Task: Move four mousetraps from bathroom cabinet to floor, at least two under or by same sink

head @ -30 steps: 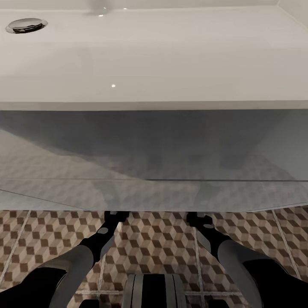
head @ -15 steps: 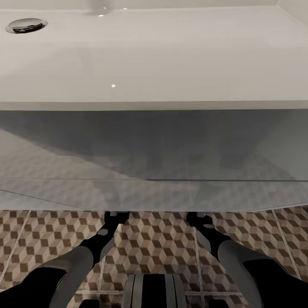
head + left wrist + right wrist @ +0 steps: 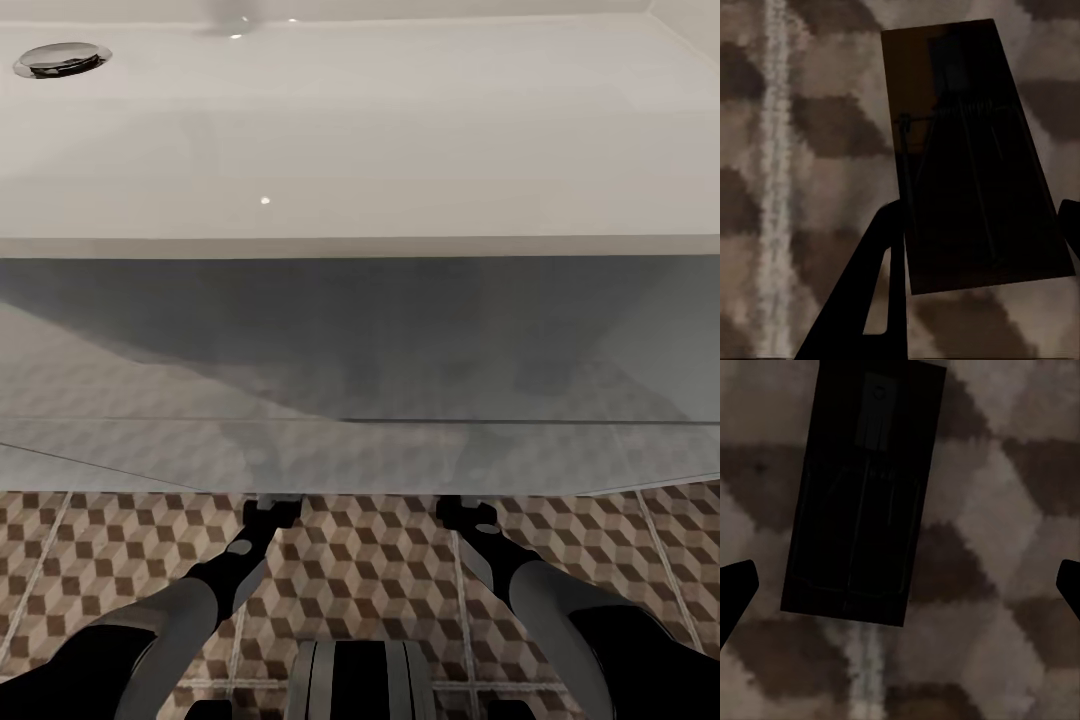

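Observation:
In the left wrist view a dark, shadowed mousetrap (image 3: 967,150) sits between my left gripper's (image 3: 981,206) fingers, with both fingertips against its long edges just above the cube-patterned bathroom floor (image 3: 817,135). A second mousetrap (image 3: 862,495) lies flat on the floor tiles (image 3: 1005,510) in the right wrist view. My right gripper (image 3: 906,577) stands wide open around it without touching. From the head, both grippers (image 3: 270,505) (image 3: 462,510) reach low under the front edge of the white sink (image 3: 360,130), their tips hidden. The cabinet is out of view.
The sink's chrome drain (image 3: 60,58) is at the far left. A grey glossy panel (image 3: 360,400) below the sink's rim overhangs the floor (image 3: 370,570) close ahead of both arms. Pale grout lines cross the tiles.
My left gripper has drawn back very slightly from the sink's edge. The right arm, the sink and the view stay the same.

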Motion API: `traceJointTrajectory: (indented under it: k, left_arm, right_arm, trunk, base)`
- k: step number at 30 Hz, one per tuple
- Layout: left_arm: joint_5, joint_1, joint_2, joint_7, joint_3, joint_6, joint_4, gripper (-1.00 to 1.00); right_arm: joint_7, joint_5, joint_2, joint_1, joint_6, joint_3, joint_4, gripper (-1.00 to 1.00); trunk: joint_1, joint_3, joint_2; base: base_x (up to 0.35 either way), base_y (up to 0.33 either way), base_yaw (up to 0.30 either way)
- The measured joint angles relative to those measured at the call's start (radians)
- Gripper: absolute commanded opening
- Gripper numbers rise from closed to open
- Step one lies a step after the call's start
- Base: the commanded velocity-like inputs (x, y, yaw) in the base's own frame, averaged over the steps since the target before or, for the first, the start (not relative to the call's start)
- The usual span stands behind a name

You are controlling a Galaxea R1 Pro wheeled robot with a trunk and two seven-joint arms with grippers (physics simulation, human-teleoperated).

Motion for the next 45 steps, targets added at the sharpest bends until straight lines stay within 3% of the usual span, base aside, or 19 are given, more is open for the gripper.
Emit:
traceJointTrajectory:
  k: [45]
  left_arm:
    - [0.007, 0.000, 0.006, -0.001, 0.003, -0.027, 0.023, -1.00]
  right_arm:
    - [0.000, 0.001, 0.000, 0.000, -0.002, 0.000, -0.001, 1.00]
  trunk:
    - [0.000, 0.000, 0.000]
  base:
    - [0.000, 0.000, 0.000]
